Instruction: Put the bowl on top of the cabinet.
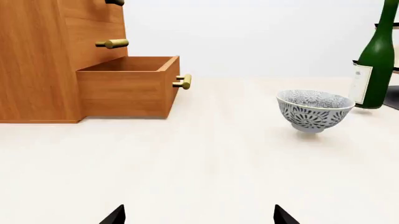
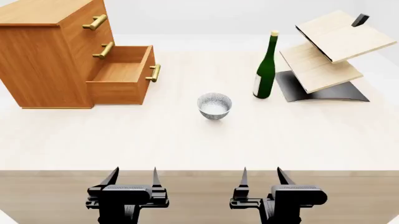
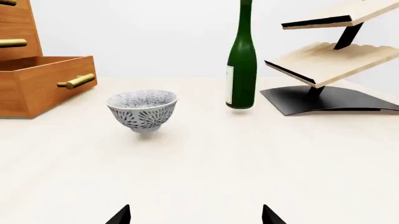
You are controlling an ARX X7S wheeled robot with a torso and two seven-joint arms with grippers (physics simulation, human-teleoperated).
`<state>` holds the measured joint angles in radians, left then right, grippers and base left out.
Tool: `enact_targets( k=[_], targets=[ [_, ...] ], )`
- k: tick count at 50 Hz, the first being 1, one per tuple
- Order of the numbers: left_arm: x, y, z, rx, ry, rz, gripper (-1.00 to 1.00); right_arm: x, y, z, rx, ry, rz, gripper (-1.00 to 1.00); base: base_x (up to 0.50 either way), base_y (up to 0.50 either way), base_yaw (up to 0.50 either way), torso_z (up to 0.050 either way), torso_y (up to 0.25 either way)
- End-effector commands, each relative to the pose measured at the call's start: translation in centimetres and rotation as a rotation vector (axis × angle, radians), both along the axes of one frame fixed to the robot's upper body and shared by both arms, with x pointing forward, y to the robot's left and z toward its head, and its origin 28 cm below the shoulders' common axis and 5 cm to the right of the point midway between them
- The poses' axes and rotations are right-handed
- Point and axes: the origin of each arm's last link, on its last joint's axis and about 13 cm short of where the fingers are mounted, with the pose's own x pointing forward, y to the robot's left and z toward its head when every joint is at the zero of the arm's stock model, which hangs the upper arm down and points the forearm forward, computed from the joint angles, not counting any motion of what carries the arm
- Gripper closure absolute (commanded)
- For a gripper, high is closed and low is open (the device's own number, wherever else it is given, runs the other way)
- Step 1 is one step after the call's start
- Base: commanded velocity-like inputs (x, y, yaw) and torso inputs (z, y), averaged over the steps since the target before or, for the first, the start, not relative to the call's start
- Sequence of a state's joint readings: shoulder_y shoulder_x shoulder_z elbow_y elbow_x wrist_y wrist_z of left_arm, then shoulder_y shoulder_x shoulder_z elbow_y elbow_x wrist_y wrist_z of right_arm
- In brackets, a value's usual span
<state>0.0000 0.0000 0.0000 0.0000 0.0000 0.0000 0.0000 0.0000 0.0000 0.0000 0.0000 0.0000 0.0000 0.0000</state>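
Note:
The bowl [image 2: 214, 105], small and white with a dark leaf pattern, stands upright near the middle of the pale table; it also shows as the bowl [image 1: 313, 110] and the bowl [image 3: 143, 110]. The cabinet [image 2: 46, 56], orange-brown with brass handles, sits at the back left with its bottom drawer [image 2: 123, 74] pulled out; its flat top [image 2: 37, 10] is bare. My left gripper [image 2: 132, 179] and right gripper [image 2: 262, 179] hover at the table's near edge, both open and empty, well short of the bowl. Only the fingertips [image 1: 115, 215] [image 3: 119, 215] show in the wrist views.
A green wine bottle [image 2: 267, 70] stands right of the bowl. Beside it, at the back right, is a pale tilted two-shelf rack [image 2: 324, 56] on a black base. The open drawer [image 1: 128, 86] juts toward the table's middle.

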Motion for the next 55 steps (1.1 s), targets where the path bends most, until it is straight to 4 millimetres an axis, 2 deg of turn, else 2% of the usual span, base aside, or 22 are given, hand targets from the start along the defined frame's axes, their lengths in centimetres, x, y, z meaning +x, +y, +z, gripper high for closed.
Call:
enact_targets(
  k=[1,21,26,55],
  targets=[
    [0.1,0.0,-0.2,0.003,0.002,0.001,-1.0,0.0,0.1,-0.1,0.028,-0.004,0.016,-1.0,0.0,0.0,0.0,0.0,0.0],
    [-0.4,0.0,0.3,0.006,-0.001,0.0,-1.0,-0.4,0.2,0.7,0.036,-0.015,0.021,-1.0,0.0,0.0,0.0,0.0,0.0],
    [-0.6,0.2,1.6,0.065,-0.026,0.009,-1.0,-0.5,0.1,1.4,0.042,-0.027,0.019,-1.0,0.0,0.0,0.0,0.0,0.0],
    [-2.1,0.4,7.4,0.046,-0.066,0.0,-1.0,-1.8,-0.3,6.6,0.036,-0.093,0.023,-1.0,0.0,0.0,0.0,0.0,0.0]
  ],
)
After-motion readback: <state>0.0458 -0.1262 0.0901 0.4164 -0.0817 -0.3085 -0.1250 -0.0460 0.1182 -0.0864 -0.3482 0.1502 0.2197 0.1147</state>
